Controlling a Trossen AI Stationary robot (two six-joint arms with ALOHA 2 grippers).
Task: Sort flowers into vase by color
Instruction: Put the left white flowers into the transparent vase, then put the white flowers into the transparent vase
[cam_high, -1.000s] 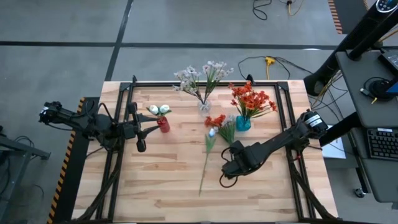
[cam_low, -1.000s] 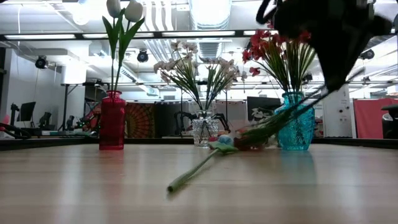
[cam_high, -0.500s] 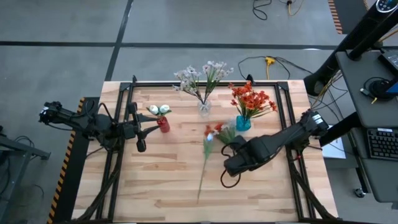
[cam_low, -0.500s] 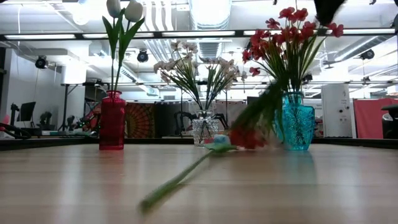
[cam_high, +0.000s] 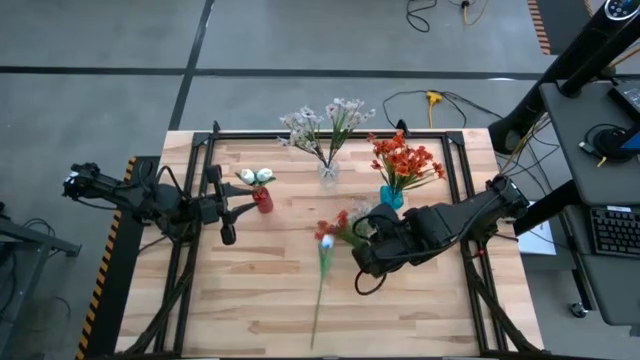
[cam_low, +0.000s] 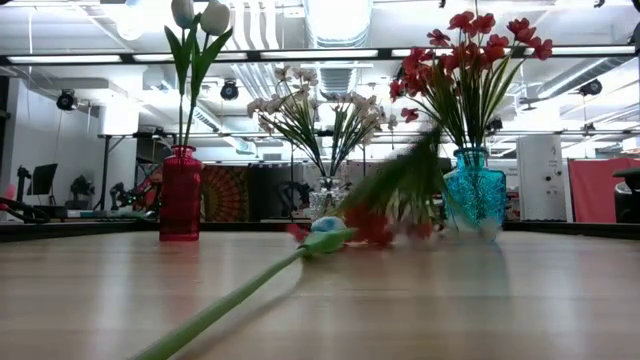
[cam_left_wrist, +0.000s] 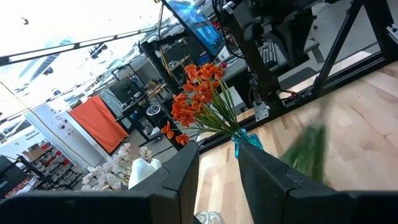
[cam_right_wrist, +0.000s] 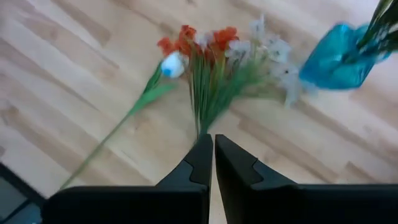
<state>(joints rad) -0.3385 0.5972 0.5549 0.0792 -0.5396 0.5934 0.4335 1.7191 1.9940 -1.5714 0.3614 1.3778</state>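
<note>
My right gripper is shut on a mixed bunch of orange-red blooms and pale sprays, beside the teal vase of orange-red flowers. A loose white tulip lies flat on the wood, its bud next to the bunch's blooms and its stalk running toward the near edge. My left gripper waits open beside the red vase, which holds white tulips. A clear vase holds pale sprays. My right gripper pinches the bunch by its green stems between the two fingers, coming from the table's right and lying along the stems. The bunch slants down from the fingers, with its blooms low at the table beside the tulip bud; the stems' ends are hidden behind the fingers.
The three vases stand in a row across the far half of the table. A black frame rail runs along the table's sides. Bare wood lies on the near half, left of the tulip stalk. Cables lie on the floor beyond the far edge.
My right gripper has swung the bunch away from the teal vase, toward the table's left and near edge, and its blooms have stayed low. The loose tulip has slid along the table with it, its stalk end now closer to the near edge.
</note>
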